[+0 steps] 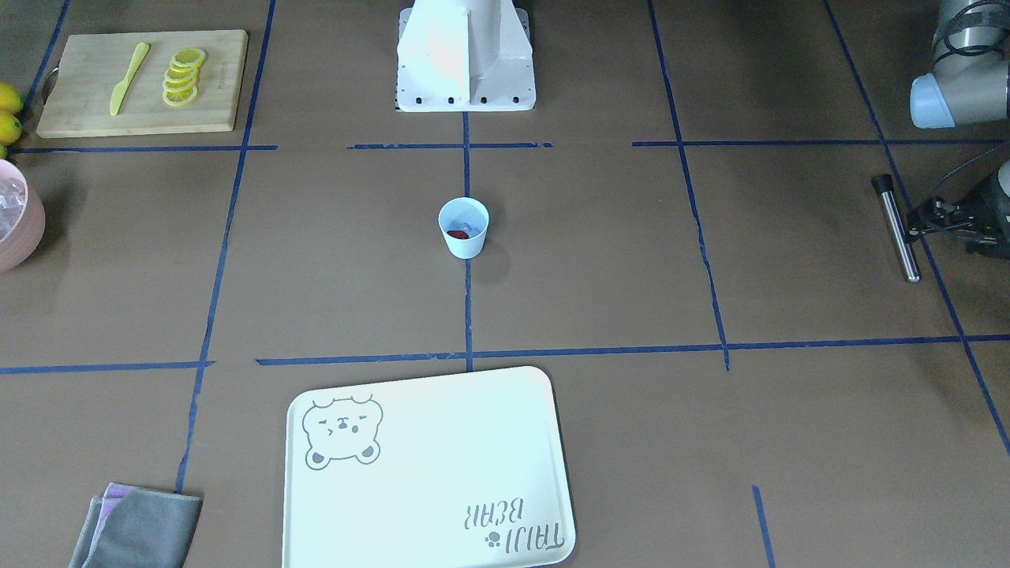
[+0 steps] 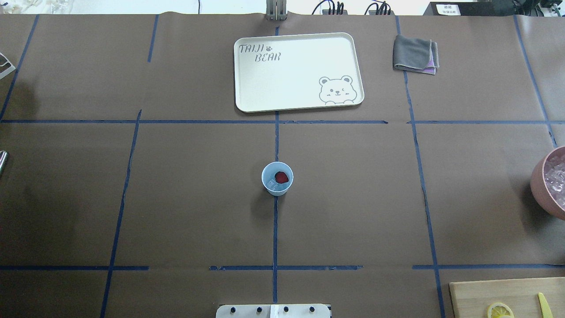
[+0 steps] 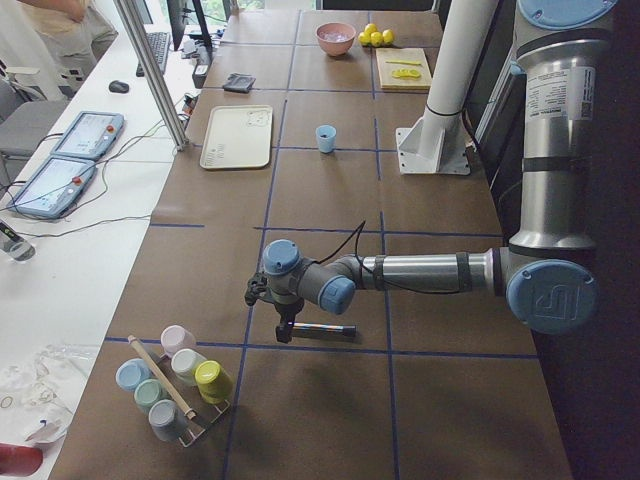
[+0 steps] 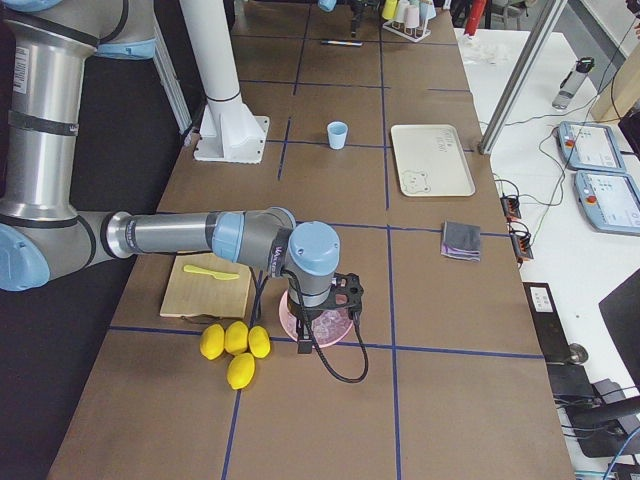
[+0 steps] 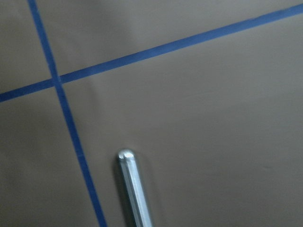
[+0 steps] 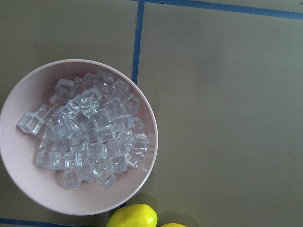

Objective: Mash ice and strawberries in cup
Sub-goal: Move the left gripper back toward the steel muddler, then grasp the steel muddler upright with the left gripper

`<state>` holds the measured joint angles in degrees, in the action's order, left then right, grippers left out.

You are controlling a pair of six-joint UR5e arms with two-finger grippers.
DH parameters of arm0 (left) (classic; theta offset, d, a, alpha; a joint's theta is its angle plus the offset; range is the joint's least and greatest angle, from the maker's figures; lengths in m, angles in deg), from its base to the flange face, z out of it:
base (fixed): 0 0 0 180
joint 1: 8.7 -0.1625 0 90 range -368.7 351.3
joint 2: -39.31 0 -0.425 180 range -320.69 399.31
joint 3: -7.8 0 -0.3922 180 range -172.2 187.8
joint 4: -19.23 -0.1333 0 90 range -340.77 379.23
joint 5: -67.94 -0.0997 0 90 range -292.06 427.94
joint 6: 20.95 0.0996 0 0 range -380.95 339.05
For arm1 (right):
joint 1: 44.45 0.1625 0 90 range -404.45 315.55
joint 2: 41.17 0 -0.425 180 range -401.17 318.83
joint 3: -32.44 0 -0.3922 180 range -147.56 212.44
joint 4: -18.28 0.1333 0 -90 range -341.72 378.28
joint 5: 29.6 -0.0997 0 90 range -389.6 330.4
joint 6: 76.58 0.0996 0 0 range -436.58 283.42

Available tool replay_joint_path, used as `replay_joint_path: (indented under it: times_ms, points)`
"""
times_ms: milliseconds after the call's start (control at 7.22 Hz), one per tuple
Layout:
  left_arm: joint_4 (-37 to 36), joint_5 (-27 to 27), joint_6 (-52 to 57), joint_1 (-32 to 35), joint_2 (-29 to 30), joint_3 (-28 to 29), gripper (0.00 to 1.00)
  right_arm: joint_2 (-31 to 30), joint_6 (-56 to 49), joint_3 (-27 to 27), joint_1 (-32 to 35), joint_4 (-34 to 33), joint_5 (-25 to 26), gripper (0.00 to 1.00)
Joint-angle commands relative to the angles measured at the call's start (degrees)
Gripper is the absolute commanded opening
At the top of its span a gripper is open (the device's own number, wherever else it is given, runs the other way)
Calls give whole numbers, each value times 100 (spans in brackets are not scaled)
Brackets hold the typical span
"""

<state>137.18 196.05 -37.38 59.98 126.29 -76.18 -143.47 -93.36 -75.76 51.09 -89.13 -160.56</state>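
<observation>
The cup [image 2: 277, 179] stands upright at the centre of the overhead view. It sits on the blue tape line that runs down the middle of the desk [image 2: 185, 198], well apart from everything else. Inside it lie the strawberries [image 2: 281, 177], a single red berry toward the upper right of the cup's mouth. A little ice [image 2: 274, 188] lies at the lower left of the mouth, touching the berry.

A pale tray [image 2: 291, 75] lies flat at the upper centre of that view, with a folded grey cloth [image 2: 415, 55] to its right.

The left arm [image 3: 420, 272] reaches across the lower middle of the exterior left view. The left jaws hang just above a metal muddler [image 3: 325, 328] that lies flat on the desk. The left wrist view shows only the rod's rounded steel end at the bottom centre, beside a tape line. Whether the left jaws are open or closed cannot be told.

The right arm [image 4: 180, 235] stretches across the middle left of the exterior right view, and the right jaws hang over a pink bowl [image 6: 33, 187]. The right wrist view looks straight down into the bowl, which holds a heap of ice cubes [image 6: 90, 132]. Whole lemons [image 6: 132, 218] show at the bottom edge, just beside the bowl. Whether the right jaws are open or closed cannot be told either.

At the upper left of the front-facing view, a wooden cutting board [image 1: 87, 102] carries a row of lemon slices [image 1: 183, 77] and a yellow knife [image 1: 129, 79].
</observation>
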Motion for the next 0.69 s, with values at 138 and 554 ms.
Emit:
replay_joint_path:
  times_ms: [138, 554]
  points:
    - [281, 3, -893, -21, 2, 207, 84, 0, -1, 1, 0, 0, 1, 99]
    - [510, 12, -1011, -65, 20, 373, 82, 0, -10, 1, 0, 0, 1, 99]
